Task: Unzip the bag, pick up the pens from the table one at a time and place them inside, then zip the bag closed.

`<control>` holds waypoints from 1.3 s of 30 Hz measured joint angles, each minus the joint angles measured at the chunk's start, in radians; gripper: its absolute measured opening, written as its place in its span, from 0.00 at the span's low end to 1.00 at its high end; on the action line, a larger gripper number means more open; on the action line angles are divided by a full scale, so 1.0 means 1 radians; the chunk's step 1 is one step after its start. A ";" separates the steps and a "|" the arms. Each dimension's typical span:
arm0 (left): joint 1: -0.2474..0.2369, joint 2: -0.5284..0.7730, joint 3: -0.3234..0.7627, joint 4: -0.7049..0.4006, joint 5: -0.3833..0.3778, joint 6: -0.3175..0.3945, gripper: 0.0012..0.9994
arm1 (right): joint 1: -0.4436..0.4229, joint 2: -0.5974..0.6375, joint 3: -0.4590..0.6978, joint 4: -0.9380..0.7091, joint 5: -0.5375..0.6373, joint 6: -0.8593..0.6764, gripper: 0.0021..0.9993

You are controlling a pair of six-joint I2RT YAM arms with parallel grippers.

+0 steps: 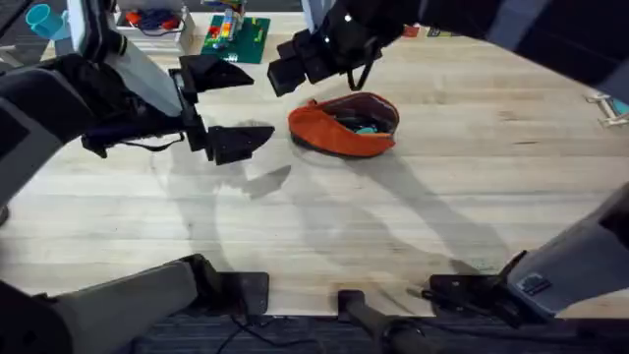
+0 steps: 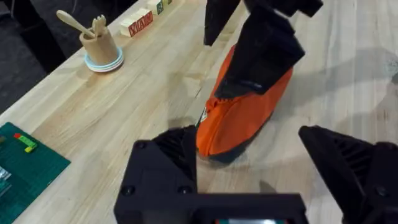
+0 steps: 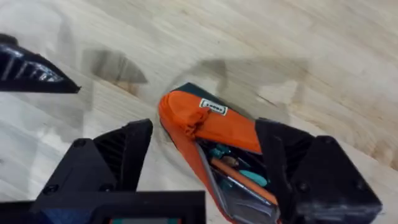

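The orange bag (image 1: 344,126) lies on the table (image 1: 472,177) at centre back, its zipper open. Inside it I see an orange pen (image 3: 244,180) among teal items; the overhead view shows only teal shapes in the opening. My right gripper (image 1: 300,61) hovers open just over the bag's left end, and in its own wrist view the right gripper (image 3: 205,158) straddles that end of the bag (image 3: 211,121). My left gripper (image 1: 231,106) stands open to the left of the bag, empty. From the left wrist, the left gripper (image 2: 255,165) faces the bag (image 2: 242,118).
A green brick baseplate (image 1: 236,37) and a white tray (image 1: 152,25) sit at the back left. A wooden cup with utensils (image 2: 99,45) and lettered blocks (image 2: 140,22) stand farther off. A pale object with a teal part lies at the right edge.
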 joint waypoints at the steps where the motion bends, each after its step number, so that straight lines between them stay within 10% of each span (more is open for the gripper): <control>1: 0.000 0.000 0.000 0.000 0.000 0.000 0.99 | 0.001 0.014 0.018 -0.014 0.000 0.001 1.00; 39: 0.000 0.000 0.000 0.000 0.000 0.000 0.99 | 0.023 0.093 0.070 -0.111 0.000 0.075 0.99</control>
